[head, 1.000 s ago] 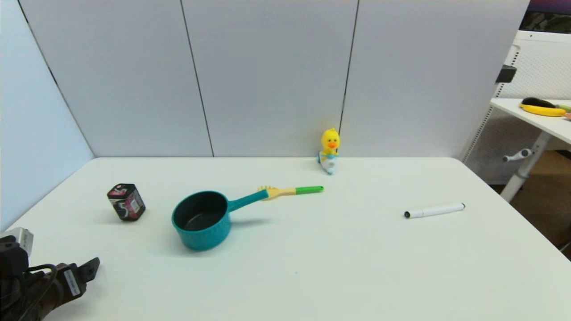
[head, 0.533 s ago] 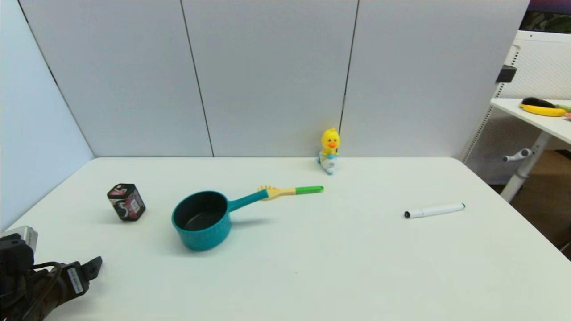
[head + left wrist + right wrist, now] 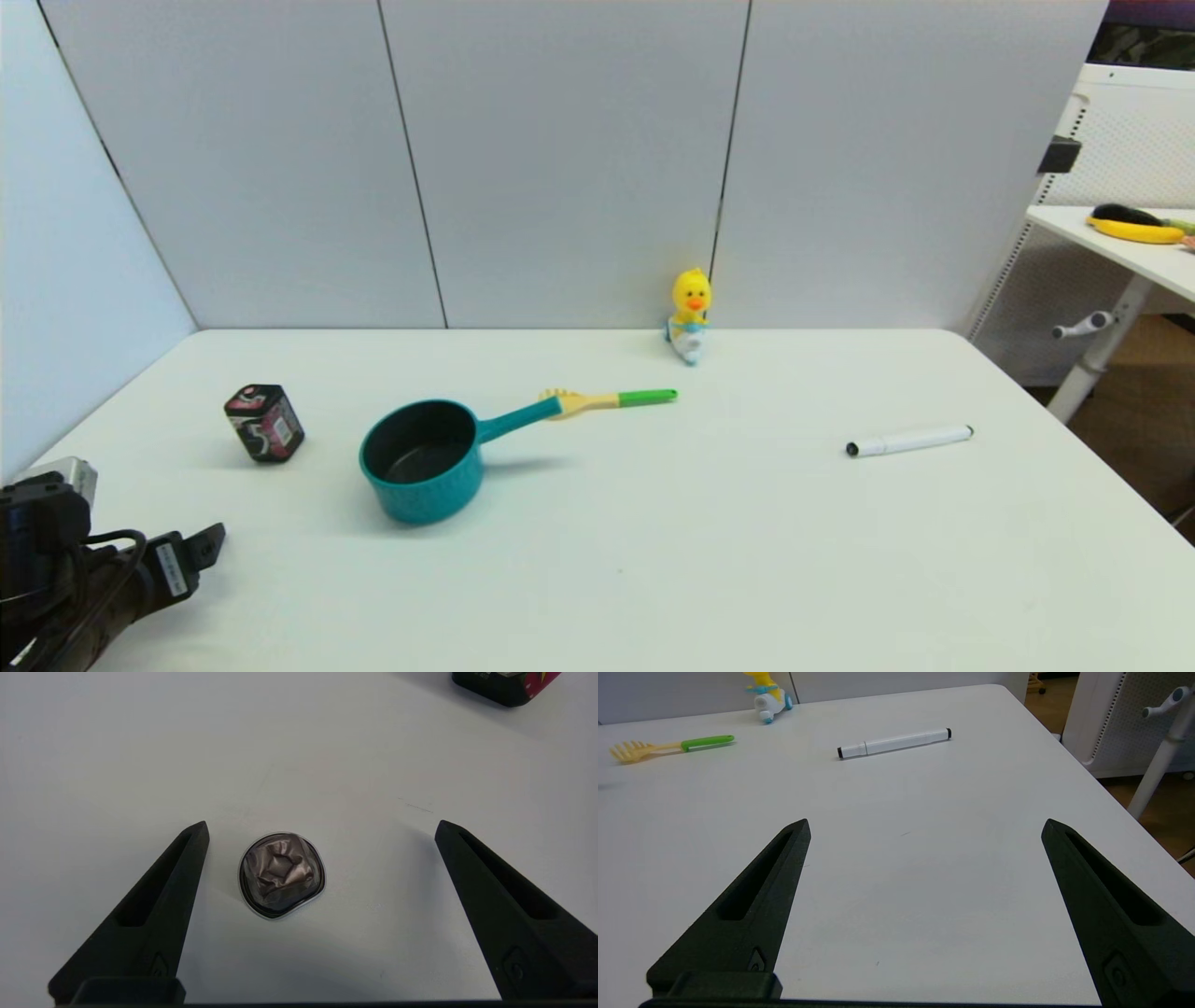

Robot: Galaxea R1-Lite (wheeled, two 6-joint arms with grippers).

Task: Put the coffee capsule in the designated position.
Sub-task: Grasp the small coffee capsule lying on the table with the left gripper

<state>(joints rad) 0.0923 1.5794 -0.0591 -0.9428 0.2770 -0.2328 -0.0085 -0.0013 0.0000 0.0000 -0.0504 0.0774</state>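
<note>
The coffee capsule (image 3: 281, 875), a small dark grey-brown pod with a pale silvery rim and a crumpled top, sits on the white table in the left wrist view. My left gripper (image 3: 322, 828) is open right above it, one finger on each side, and the pod lies nearer one finger than the other. Neither finger touches it. In the head view my left arm (image 3: 84, 579) is at the near left corner and the capsule is hidden there. My right gripper (image 3: 924, 823) is open over bare table, holding nothing, and is out of the head view.
A teal saucepan (image 3: 425, 462) stands left of centre, with a black tin (image 3: 264, 423) to its left. Behind the pan's handle lies a yellow-green toy fork (image 3: 607, 400). A duck toy (image 3: 691, 313) is at the back wall and a white marker (image 3: 909, 440) lies on the right.
My left arm has crept forward and a little to the right over the near left corner. Nothing else on the table has moved.
</note>
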